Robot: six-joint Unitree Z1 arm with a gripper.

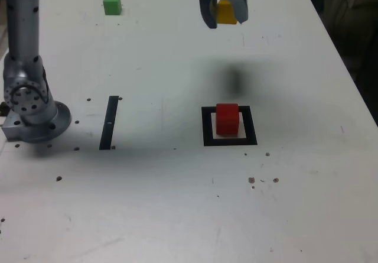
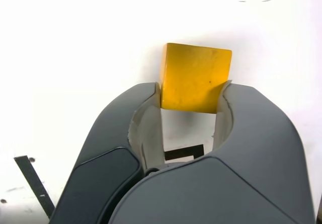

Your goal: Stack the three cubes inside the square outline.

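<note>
My gripper (image 1: 224, 16) hangs above the far middle of the table, shut on the yellow cube (image 1: 226, 12). The wrist view shows the yellow cube (image 2: 195, 78) clamped between the two dark jaws, with the gripper (image 2: 191, 100) well above the white surface. The red cube (image 1: 227, 119) sits inside the square outline (image 1: 230, 126) at the table's centre right in the exterior view. A corner of the square outline (image 2: 184, 152) shows between the jaws. The green cube (image 1: 112, 5) rests alone at the far left of the exterior view.
The arm's grey base (image 1: 32, 115) stands at the exterior view's left edge. A narrow black strip (image 1: 109, 123) lies on the table between the base and the square, and also appears as a black strip (image 2: 34, 184) in the wrist view. Small dark specks dot the white table (image 1: 177, 204).
</note>
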